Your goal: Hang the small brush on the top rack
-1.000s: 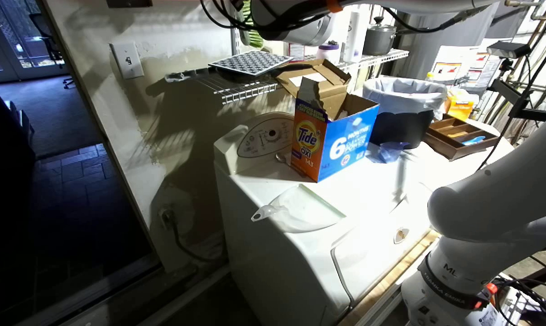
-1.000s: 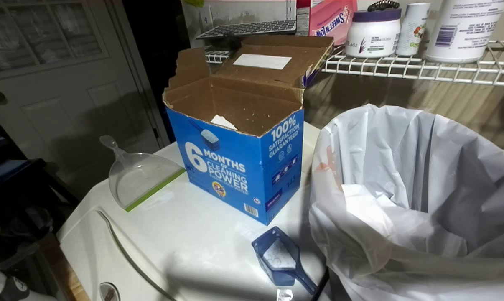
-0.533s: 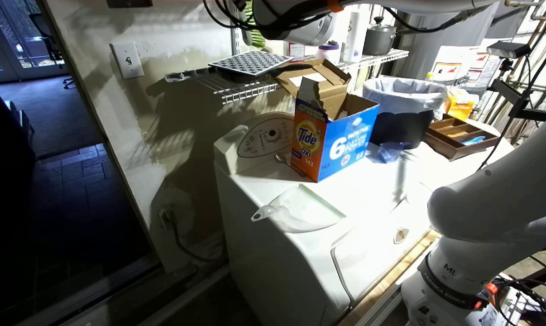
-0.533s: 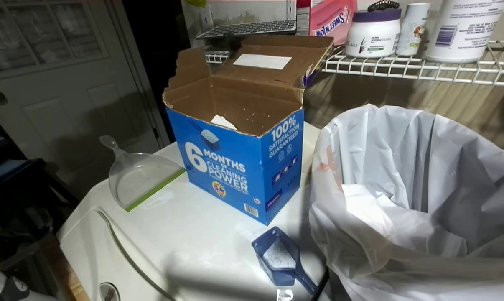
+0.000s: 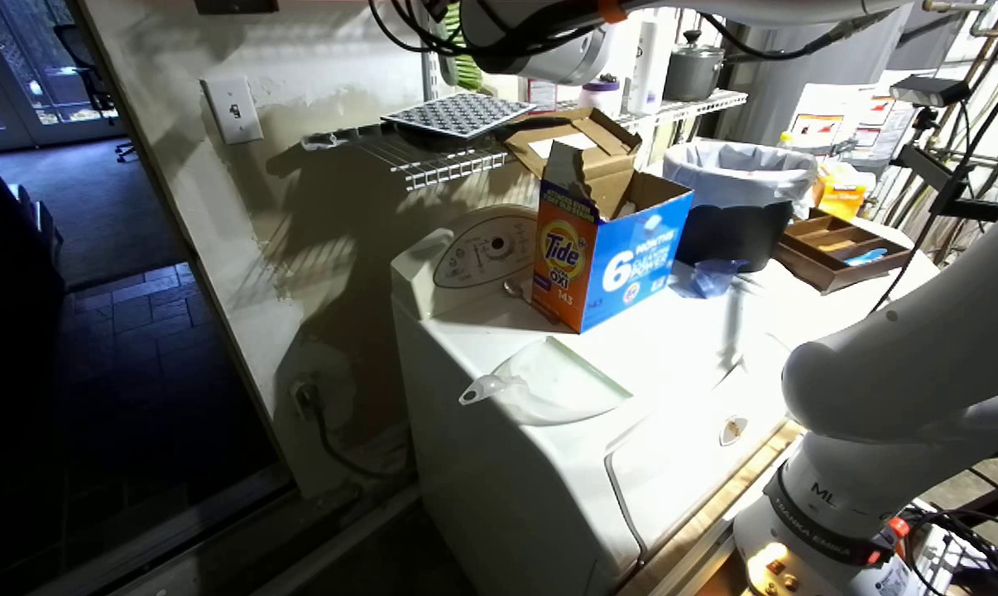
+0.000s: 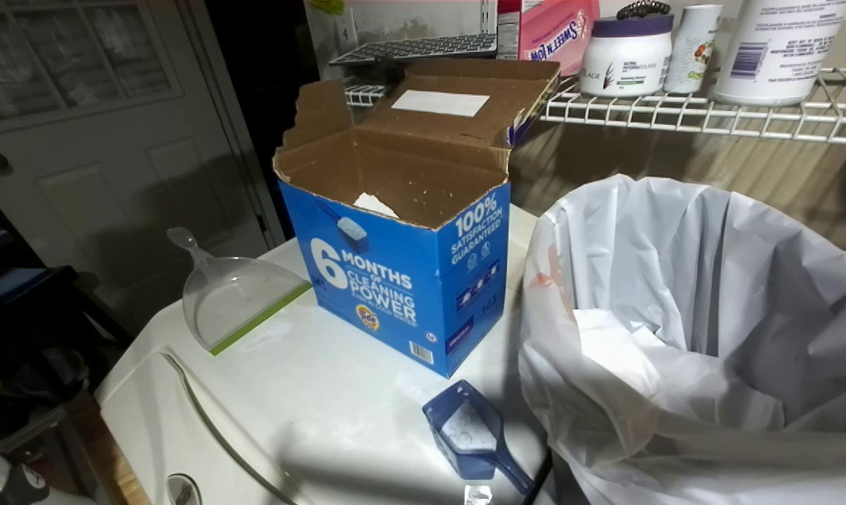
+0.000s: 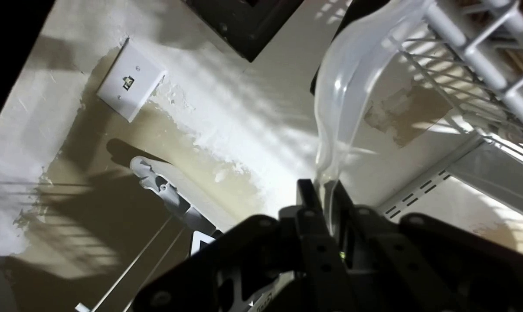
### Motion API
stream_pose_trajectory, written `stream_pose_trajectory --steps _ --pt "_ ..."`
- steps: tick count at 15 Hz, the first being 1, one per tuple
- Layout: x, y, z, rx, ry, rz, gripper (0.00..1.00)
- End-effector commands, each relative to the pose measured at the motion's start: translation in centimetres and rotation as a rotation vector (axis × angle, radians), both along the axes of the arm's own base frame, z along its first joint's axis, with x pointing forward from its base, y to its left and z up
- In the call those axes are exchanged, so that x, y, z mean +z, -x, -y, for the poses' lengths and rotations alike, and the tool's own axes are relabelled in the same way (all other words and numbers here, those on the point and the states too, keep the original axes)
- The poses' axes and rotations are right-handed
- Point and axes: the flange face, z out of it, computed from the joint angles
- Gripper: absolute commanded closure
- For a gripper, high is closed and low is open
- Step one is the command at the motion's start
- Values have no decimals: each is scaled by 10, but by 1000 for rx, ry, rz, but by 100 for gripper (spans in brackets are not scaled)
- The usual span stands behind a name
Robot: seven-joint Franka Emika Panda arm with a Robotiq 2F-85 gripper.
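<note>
My gripper has the small brush pinched by its clear handle, one finger tight on each side. Handle's upper end runs out of the wrist view right by the bars of the white wire top rack; touching or apart, can't tell. Brush's green bristles show above the Tide box in an exterior view, partly behind my wrist link. Clear dustpan with a green lip lies just beside the Tide box, handle pointing away from it. Tide box itself stands upright, lid flap folded back, on a white laundry machine; washer or dryer, can't tell. Blue scoop, whitish inside: just beside the Tide box, near a lined trash bin that stands next to the Tide box. Wooden compartment tray: past the bin, counted from the Tide box. White wire shelf: behind the Tide box, with a pink Sweet'N Low carton and a purple-lidded jar on it. Grey lidded pot: same shelf, farther along from the Tide box.
</note>
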Motion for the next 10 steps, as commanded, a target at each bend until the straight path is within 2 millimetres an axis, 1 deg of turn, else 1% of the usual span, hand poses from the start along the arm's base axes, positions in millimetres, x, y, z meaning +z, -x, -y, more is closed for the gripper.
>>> stream_pose_trajectory --steps 1,6,7,8,10 --pt "-7 -5 -1 10 -27 -35 97" --pt "-10 -6 -1 11 -35 -46 97" --pt "-10 -6 -1 12 -35 -47 82" --pt "-10 -6 -1 13 -35 -47 64" --pt "-14 -8 -1 18 -35 -70 51"
